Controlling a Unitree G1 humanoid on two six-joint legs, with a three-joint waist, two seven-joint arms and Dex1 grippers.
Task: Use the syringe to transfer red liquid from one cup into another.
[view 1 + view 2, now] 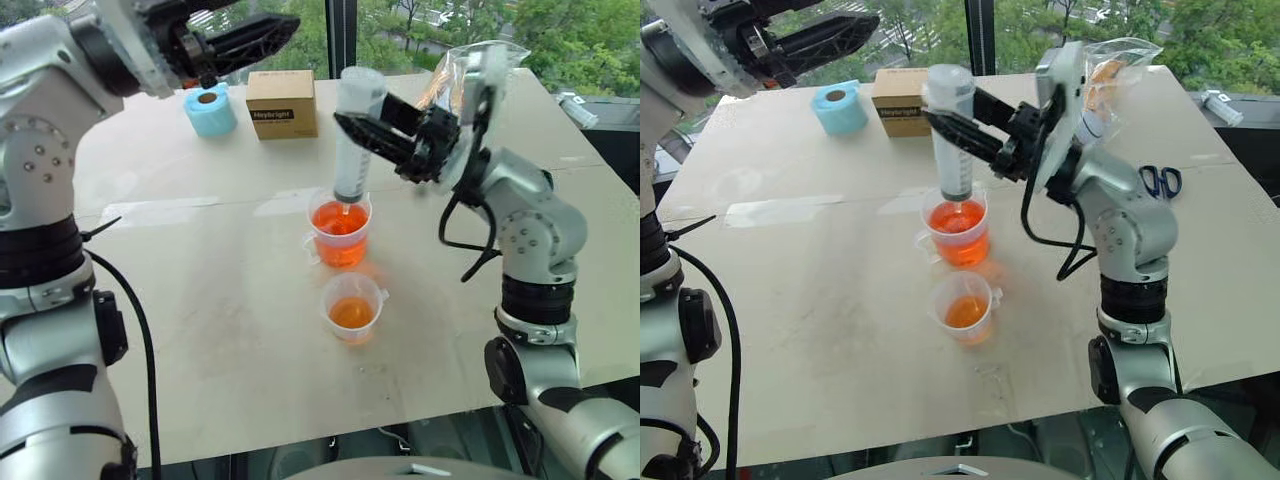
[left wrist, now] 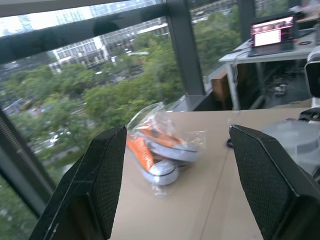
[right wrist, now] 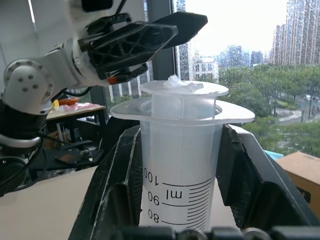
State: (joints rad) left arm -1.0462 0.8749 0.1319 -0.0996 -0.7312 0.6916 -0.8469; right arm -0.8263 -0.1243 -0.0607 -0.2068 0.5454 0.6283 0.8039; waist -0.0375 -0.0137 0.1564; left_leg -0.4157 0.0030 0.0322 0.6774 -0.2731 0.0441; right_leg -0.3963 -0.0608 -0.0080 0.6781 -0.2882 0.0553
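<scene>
Translucent syringe (image 1: 352,135) upright, tip in fuller red cup (image 1: 340,232); clamped in right tool (image 1: 372,135). Left tool (image 2: 175,185) apart, empty. Plunger top hard to read.

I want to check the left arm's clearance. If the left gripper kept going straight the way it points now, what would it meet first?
Either the bagged orange shoes lying on the table or the window: the shoes sit between the open left gripper fingers in its wrist view. Depth is unclear, so the gripper might pass over them toward the window.
</scene>
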